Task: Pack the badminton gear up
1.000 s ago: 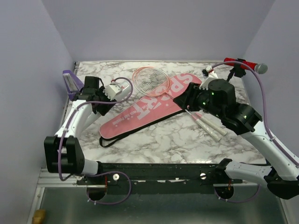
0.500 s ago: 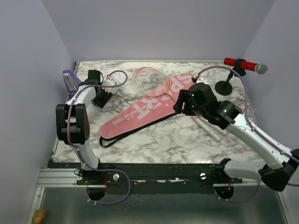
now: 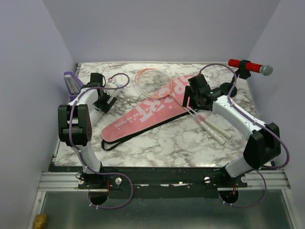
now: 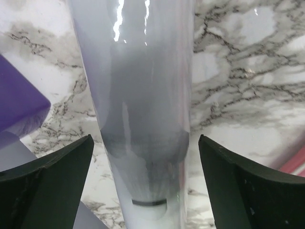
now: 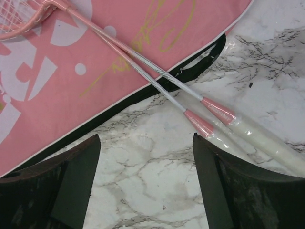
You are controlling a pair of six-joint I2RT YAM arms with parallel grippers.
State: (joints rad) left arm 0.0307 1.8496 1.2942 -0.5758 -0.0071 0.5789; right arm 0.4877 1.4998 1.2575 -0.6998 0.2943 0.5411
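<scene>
A white see-through tube (image 4: 143, 86) lies on the marble between the spread fingers of my left gripper (image 4: 145, 138). A small white shuttlecock (image 4: 148, 191) sits inside it. The fingers stand just clear of the tube's sides. In the top view the left gripper (image 3: 102, 99) is at the far left. The long pink bag (image 3: 147, 109) with white SPORT lettering lies diagonally mid-table. Two pink rackets (image 3: 152, 81) lie across it, pale handles (image 3: 217, 131) to the right. My right gripper (image 3: 192, 98) is open and empty over the shafts (image 5: 157, 76), beside the bag (image 5: 71, 62).
A small purple tray (image 3: 71, 82) leans at the far left wall, its corner in the left wrist view (image 4: 19, 100). A red microphone (image 3: 248, 66) on a black stand is at the far right corner. Purple walls close in three sides.
My right arm has lowered and turned its gripper over the racket shafts. My left arm has folded back, its gripper staying by the tube at the far left.
</scene>
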